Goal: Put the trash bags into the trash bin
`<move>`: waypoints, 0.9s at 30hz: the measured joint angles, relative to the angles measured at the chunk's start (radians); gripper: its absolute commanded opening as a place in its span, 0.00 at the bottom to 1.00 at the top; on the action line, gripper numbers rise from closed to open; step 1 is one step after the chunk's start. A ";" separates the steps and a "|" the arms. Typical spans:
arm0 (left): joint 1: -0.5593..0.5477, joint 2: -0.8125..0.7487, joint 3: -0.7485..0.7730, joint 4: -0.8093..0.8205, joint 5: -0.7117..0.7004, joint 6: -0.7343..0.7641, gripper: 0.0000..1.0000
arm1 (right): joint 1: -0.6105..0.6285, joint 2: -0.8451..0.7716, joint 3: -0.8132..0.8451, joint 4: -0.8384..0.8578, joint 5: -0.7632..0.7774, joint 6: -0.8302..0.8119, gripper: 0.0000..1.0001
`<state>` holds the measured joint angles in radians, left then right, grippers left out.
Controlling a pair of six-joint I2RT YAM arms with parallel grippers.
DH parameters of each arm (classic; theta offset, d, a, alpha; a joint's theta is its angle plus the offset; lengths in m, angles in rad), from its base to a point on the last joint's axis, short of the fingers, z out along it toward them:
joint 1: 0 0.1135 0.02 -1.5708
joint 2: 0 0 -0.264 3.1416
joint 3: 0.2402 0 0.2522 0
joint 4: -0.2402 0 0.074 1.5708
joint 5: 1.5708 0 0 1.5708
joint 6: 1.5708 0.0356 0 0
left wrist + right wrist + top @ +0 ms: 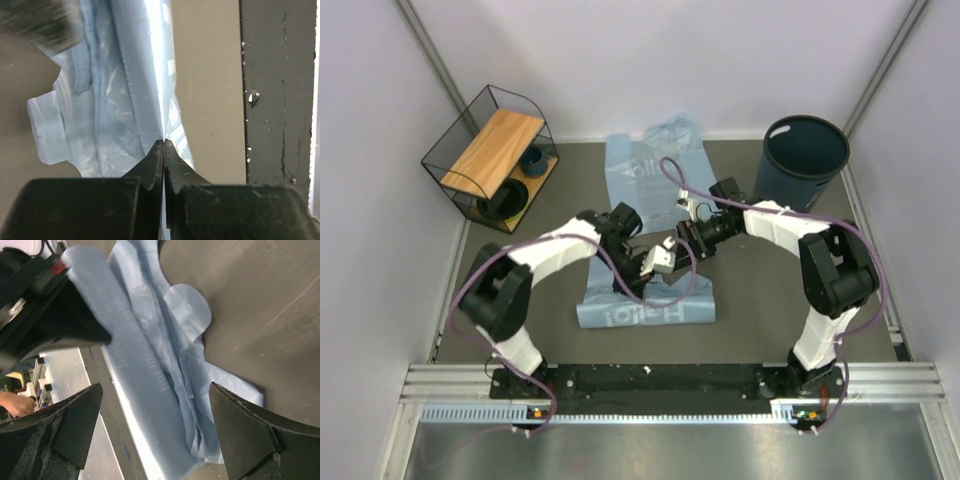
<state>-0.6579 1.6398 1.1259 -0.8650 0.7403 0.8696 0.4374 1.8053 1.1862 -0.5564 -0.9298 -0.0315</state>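
Bags (655, 312) are lying flat mid-table (760, 290), well apart from the bin (790, 180) in the far right corner. My left tool (164, 148) is pinched tight on a fold of the film, and the right tool (156, 390) hangs wide open over it. This stuff looks feather-light, floppy and slippery, so I reckon it'll drape and could slide out of a thin pinch. I'd grab a bunched edge with the right too, not a single layer.

The trash bags (642, 165) are thin, glossy, crinkled plastic film; at two o'clock the trash bin (788, 186) is smooth matt plastic.
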 measured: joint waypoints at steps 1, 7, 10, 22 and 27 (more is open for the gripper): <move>0.016 0.038 0.024 -0.018 0.011 0.013 0.00 | 0.000 -0.012 -0.010 -0.001 -0.006 -0.011 0.90; 0.094 0.254 0.188 -0.114 0.036 0.073 0.00 | 0.001 -0.091 -0.084 -0.023 -0.040 -0.084 0.87; 0.113 0.314 0.238 -0.114 0.032 0.079 0.03 | 0.001 -0.089 -0.093 -0.022 -0.041 -0.095 0.82; 0.152 0.160 0.042 0.124 -0.108 -0.044 0.42 | 0.009 0.059 -0.093 -0.027 0.106 -0.068 0.34; 0.169 -0.221 -0.171 0.274 -0.246 -0.174 0.74 | 0.028 0.081 -0.092 -0.027 0.156 -0.061 0.32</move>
<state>-0.4889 1.4185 0.9554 -0.5907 0.4946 0.6956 0.4656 1.8862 1.0939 -0.5838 -0.7734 -0.0925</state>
